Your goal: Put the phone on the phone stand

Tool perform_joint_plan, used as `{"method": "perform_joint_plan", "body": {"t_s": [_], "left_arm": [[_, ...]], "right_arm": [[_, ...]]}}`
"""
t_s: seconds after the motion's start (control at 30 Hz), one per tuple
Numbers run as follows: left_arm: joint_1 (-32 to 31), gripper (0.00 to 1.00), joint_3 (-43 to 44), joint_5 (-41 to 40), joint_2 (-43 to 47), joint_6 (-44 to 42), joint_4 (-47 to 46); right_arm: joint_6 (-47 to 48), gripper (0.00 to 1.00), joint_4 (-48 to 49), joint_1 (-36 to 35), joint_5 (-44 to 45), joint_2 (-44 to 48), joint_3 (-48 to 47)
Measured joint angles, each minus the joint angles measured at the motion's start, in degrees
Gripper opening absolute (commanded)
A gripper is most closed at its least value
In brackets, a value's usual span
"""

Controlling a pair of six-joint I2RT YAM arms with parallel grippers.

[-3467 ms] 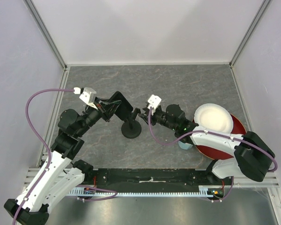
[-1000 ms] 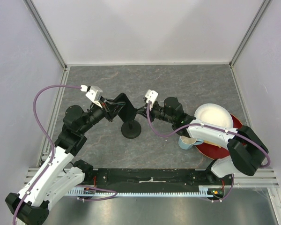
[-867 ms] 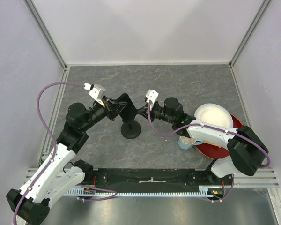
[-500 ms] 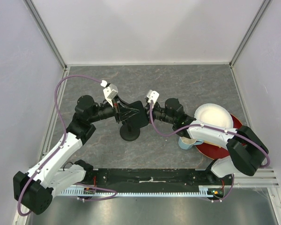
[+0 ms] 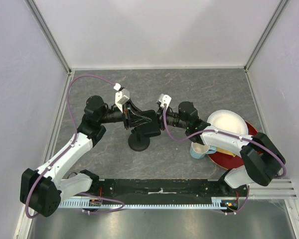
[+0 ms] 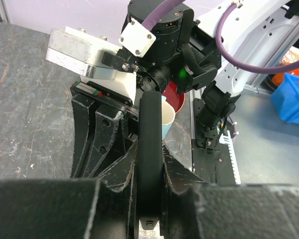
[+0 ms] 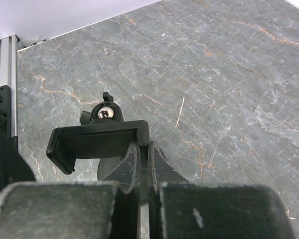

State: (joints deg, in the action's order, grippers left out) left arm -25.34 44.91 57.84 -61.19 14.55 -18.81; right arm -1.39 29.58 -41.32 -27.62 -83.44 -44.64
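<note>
My left gripper (image 5: 135, 119) is shut on the phone (image 5: 147, 124), a glossy black slab held over the phone stand. In the left wrist view the phone (image 6: 150, 149) stands edge-on between my fingers. The phone stand's round base (image 5: 138, 142) sits on the grey table. My right gripper (image 5: 158, 119) is shut on one side arm of the stand's clamp head (image 7: 97, 139), seen in the right wrist view with its ball joint (image 7: 105, 113) behind. The phone is right next to the clamp head; I cannot tell whether they touch.
A light blue mug (image 5: 199, 149) stands right of the stand, beside a red plate (image 5: 241, 152) carrying a white dish (image 5: 227, 124). Grey enclosure walls ring the table. A blue bin (image 6: 294, 97) lies beyond the table's front rail.
My left arm has swung right and carried the phone from left of the stand to over it, above the clamp head. My right gripper has closed on the clamp.
</note>
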Motion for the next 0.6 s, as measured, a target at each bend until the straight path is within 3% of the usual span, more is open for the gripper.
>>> {"method": "perform_joint_plan", "body": {"t_s": [0.37, 0.6], "left_arm": [[0.63, 0.02, -3.87, 4.28, -6.25, 2.49, -17.18], [0.68, 0.02, -5.64, 3.58, -6.56, 2.05, -18.6]], "right_arm": [[-0.98, 0.0, 0.79, 1.01, -5.14, -1.49, -0.83], [-2.08, 0.0, 1.46, 1.03, -5.16, -1.73, -0.83]]}}
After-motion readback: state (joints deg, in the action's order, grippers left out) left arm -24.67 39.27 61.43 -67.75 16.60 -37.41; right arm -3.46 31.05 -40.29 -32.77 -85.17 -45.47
